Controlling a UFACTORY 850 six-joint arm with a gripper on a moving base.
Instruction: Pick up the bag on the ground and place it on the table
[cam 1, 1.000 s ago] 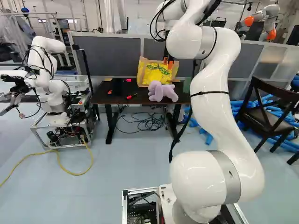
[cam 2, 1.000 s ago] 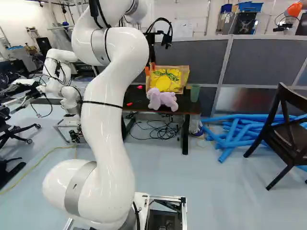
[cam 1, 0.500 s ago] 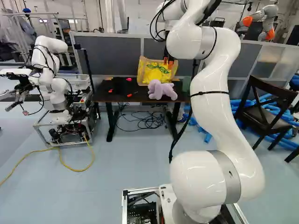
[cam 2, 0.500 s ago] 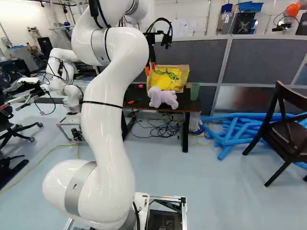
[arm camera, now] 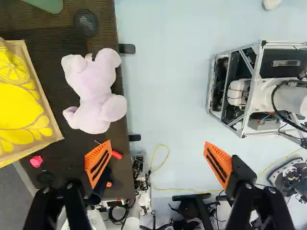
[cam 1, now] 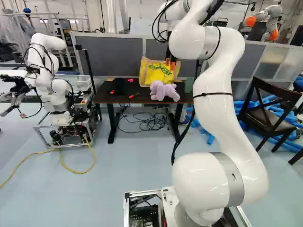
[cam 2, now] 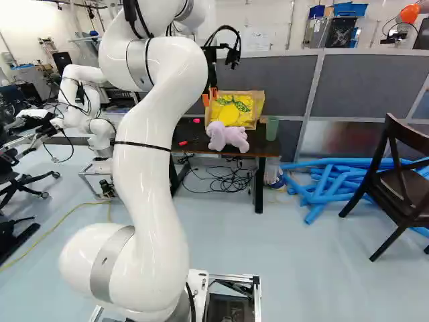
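My gripper point(cam 2: 210, 97) hangs high, in front of the bag's edge as the right base view shows it. Seen from the wrist, the gripper point(arm camera: 157, 143) is open, its orange pads wide apart with nothing between them. The yellow bag with a lemon print point(cam 2: 232, 109) stands on the dark table point(cam 1: 110, 98) at its back; in the wrist view the bag point(arm camera: 21, 103) lies off to one side, beyond one finger and clear of both. A lilac plush toy point(arm camera: 95, 91) sits on the table in front of the bag.
A green cup point(cam 2: 272, 129) and small red items point(cam 1: 131, 96) share the tabletop. Cables point(cam 1: 150, 122) lie beneath it. Another robot point(cam 1: 52, 85) stands left of the table, a dark chair point(cam 2: 395, 178) and blue tubes point(cam 2: 328, 184) to its right. Grey partitions point(cam 1: 111, 54) rise behind.
The base has moved slightly, shifting the scene a little in both base views. My arm keeps its pose. The other robot's arm has moved. Bag and toy stay put on the table.
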